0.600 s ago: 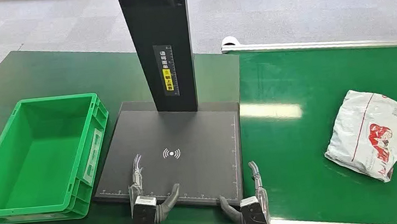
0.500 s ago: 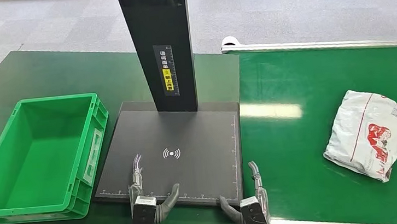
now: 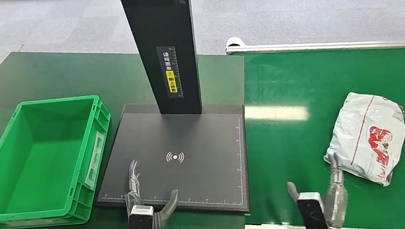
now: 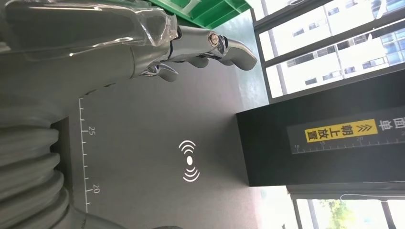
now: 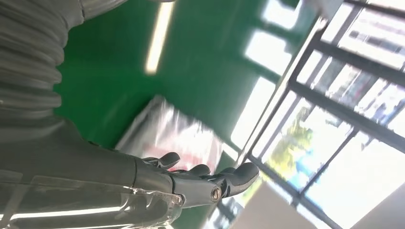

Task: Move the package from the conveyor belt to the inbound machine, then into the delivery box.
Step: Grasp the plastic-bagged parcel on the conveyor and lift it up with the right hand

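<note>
The package (image 3: pixel 367 137), a grey-white plastic mailer with a red print, lies on the green conveyor belt (image 3: pixel 298 144) at the right of the scene, well apart from the inbound machine (image 3: pixel 179 156) and from the delivery box (image 3: pixel 39 158). The right hand (image 3: pixel 324 204) is at the near edge of the belt, just near-left of the package, its fingers (image 3: pixel 334 172) spread and pointing toward it; whether a fingertip touches the wrapper cannot be told. It holds nothing. In the right wrist view the package (image 5: pixel 176 138) appears blurred beyond the extended fingers (image 5: pixel 224 179).

The left hand (image 3: pixel 145 207) hovers over the near edge of the machine's dark flat plate, fingers apart and empty. The plate carries a white wireless symbol (image 3: pixel 175 157) near its middle and a ruler scale along its edges; a black upright column (image 3: pixel 163 45) with a yellow label rises from its far side. The green delivery box sits to the left of the machine, just beside it, open-topped.
</note>
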`<state>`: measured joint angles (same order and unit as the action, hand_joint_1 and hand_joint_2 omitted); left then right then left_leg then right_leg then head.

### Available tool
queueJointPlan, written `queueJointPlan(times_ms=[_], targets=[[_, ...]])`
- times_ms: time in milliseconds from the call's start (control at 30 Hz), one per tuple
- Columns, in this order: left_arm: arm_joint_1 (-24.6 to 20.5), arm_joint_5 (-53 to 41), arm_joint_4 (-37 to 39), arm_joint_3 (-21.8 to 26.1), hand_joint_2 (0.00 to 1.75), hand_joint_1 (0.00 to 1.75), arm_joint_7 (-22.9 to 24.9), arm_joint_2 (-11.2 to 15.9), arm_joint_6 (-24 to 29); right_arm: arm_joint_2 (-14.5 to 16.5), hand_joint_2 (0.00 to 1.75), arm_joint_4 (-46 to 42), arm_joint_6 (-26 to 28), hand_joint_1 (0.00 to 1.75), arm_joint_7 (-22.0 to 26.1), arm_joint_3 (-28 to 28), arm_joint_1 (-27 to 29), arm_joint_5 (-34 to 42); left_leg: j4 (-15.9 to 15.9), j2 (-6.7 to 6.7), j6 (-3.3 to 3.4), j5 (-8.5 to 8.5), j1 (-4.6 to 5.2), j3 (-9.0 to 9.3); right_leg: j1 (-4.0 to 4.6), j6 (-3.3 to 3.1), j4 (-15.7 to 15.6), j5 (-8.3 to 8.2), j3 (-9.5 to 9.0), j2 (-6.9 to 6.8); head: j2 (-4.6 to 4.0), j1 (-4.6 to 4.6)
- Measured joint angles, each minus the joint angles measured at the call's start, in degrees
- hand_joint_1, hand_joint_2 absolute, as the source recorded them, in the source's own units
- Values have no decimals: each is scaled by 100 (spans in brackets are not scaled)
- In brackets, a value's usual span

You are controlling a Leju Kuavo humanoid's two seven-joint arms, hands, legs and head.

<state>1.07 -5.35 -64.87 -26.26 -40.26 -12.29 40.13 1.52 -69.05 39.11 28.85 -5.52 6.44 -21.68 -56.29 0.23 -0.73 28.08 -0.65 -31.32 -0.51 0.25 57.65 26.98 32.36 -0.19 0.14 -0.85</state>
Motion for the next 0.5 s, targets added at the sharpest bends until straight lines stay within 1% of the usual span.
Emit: queueJointPlan(times_ms=[167,233,267,367,433,500], targets=[[72,-110,-84,30,175,0,0,1,0,-144,175,-540,-132,0,-484,774,86,-858,0,1,1,0,0,2,0,0,0,0,-4,0,1,0],[106,-223,-119,40,175,0,0,11,0,-256,175,-619,-353,0,-776,1033,7,-1121,0,3,1,0,0,1,0,0,0,-1,-8,2,1,-1],[116,-313,-131,42,175,0,0,23,0,-335,175,-611,-550,0,-986,1152,-92,-1244,0,7,1,-1,1,1,0,2,0,-2,-9,5,1,-1],[102,-548,-146,32,175,0,0,79,0,-634,175,-306,-1335,0,-1652,1484,-651,-1468,0,19,8,-5,6,6,-6,13,0,-12,-8,18,1,-1],[82,-608,-172,20,175,0,0,127,0,-855,175,148,-1672,0,-1880,1668,-1142,-1560,-1,18,14,-12,10,10,-11,20,0,-19,-7,19,0,0],[65,-656,-226,14,175,0,0,177,0,-1071,175,735,-1866,0,-1998,1801,-1672,-1625,-3,17,17,-16,11,10,-14,25,0,-24,-7,19,1,0]])
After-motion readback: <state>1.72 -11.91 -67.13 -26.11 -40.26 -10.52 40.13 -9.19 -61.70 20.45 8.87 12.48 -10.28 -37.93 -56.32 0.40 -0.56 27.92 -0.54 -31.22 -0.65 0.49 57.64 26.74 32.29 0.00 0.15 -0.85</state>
